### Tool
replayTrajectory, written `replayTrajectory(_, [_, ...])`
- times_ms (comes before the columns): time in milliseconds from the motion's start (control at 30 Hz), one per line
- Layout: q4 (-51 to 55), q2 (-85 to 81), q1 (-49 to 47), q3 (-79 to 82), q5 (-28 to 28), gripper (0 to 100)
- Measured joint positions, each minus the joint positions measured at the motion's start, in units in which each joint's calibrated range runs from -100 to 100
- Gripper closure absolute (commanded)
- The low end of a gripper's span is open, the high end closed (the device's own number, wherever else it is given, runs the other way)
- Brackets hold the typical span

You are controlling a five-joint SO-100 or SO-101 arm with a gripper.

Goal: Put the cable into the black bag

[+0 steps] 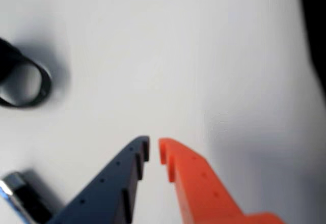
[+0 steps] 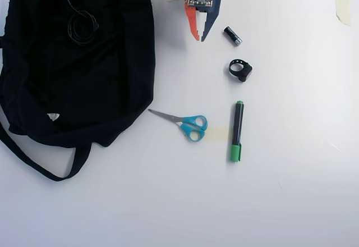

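Looks basically done: cable (image 2: 82, 25) lies coiled on the bag (image 2: 120, 73) at the table's (image 2: 291, 202) top-left corner. Gripper (image 2: 200, 37) nearly closed, holding nothing, over bare table. Next it just parks.

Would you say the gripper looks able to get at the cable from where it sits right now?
Probably yes. In the overhead view the cable lies coiled in plain sight on the black bag, with nothing covering it, and only bare table and the bag's right side separate it from the gripper. The gripper is nearly shut and would need to open.
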Motion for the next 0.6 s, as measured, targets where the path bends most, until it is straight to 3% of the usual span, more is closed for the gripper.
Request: replayTrajectory(600, [2.1, -1.9, -4.6, 10.1, -0.1, 98])
